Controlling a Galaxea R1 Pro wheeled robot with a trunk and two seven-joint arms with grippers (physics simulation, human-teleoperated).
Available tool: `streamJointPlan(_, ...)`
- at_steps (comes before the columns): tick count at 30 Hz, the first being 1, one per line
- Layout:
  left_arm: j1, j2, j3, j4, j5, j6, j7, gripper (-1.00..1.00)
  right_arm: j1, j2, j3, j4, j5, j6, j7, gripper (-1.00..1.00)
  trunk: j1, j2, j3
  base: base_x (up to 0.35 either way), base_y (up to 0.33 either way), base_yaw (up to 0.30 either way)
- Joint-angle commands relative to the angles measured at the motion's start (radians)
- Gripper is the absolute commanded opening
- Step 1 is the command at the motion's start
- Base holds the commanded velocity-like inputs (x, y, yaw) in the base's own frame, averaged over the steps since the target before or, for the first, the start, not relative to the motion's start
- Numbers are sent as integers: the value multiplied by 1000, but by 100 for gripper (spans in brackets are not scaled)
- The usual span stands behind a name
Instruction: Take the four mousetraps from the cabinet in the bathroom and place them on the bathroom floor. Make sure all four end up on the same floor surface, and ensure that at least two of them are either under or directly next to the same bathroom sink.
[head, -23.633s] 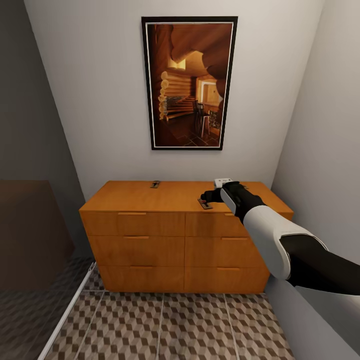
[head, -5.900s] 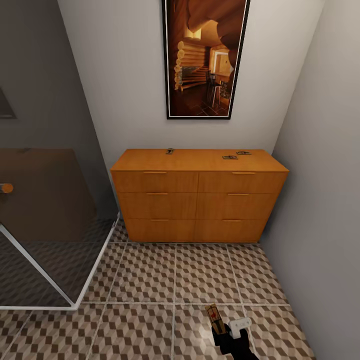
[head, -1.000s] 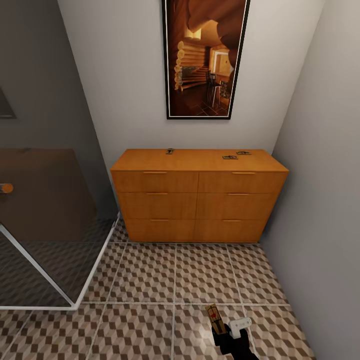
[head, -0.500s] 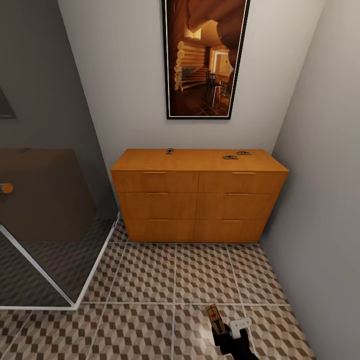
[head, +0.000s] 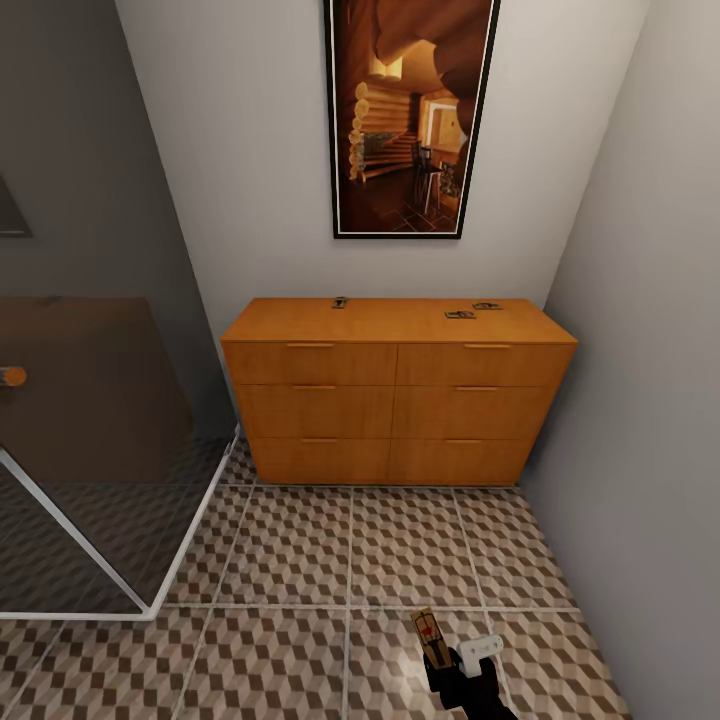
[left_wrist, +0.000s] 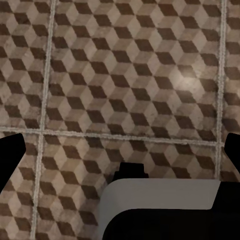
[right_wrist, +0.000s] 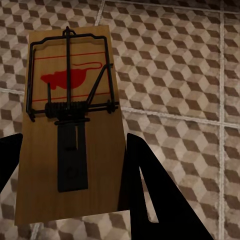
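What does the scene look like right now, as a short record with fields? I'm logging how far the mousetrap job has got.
held trap: mousetrap between the right gripper fingers, above the floor
traps on cabinet: three on top of the cabinet: one near the back middle, two toward the right end
traps on floor: none seen
left gripper: open, over bare tiles
drawers: all six shut
nearby: framed picture on the wall above the cabinet

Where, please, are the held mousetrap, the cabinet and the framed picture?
held mousetrap (right_wrist: 70, 130): right wrist view, middle of its wooden board.
cabinet (head: 400, 400): head view, drawer fronts.
framed picture (head: 405, 120): head view, middle of the print.
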Motion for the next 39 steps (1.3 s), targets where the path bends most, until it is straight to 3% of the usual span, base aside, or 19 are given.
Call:
streamJointPlan(1,0,0,0,0,1,-3,1,100,-1,0,2,1,2,-3,-3,-100,0,0,-1,0,0,0)
streamJointPlan(39,0,0,0,-1,1,-3,1,100,-1,0,2,1,2,-3,-3,-100,0,0,-1,0,0,0)
